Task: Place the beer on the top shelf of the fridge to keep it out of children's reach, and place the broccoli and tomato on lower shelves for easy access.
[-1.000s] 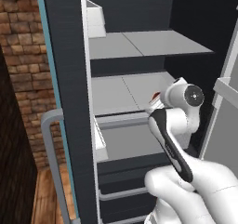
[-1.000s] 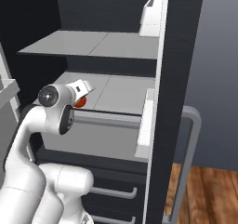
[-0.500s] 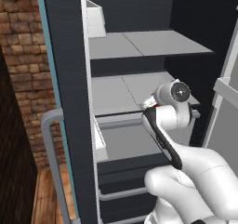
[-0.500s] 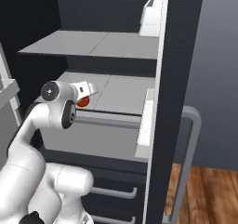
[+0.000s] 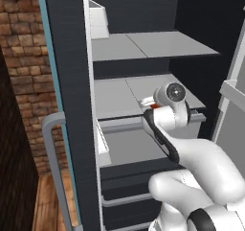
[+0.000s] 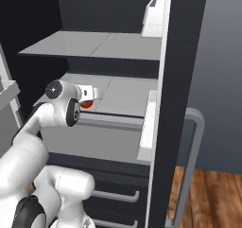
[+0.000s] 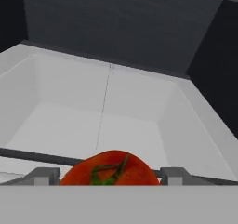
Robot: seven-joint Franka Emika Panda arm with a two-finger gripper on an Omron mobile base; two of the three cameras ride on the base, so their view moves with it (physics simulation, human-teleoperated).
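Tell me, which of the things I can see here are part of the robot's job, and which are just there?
Part of the job:
- small round red-orange tomato, between the tips of the two-finger gripper
- tall dark charcoal fridge, door open, with grey shelves and a grey drawer

Just there:
- white door bin
- red brick wall
- wooden floor

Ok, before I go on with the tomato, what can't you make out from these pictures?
- Tomato, hand view: lower half cut off at the bottom, so whether it rests on the shelf is unclear.
- Tomato, both base views: just a red sliver behind the gripper; the robot's wrist covers the rest.
- Jaws: contact with the tomato is hidden in both base views.
- Fridge interior above the top shelf: cut off by the upper edge.
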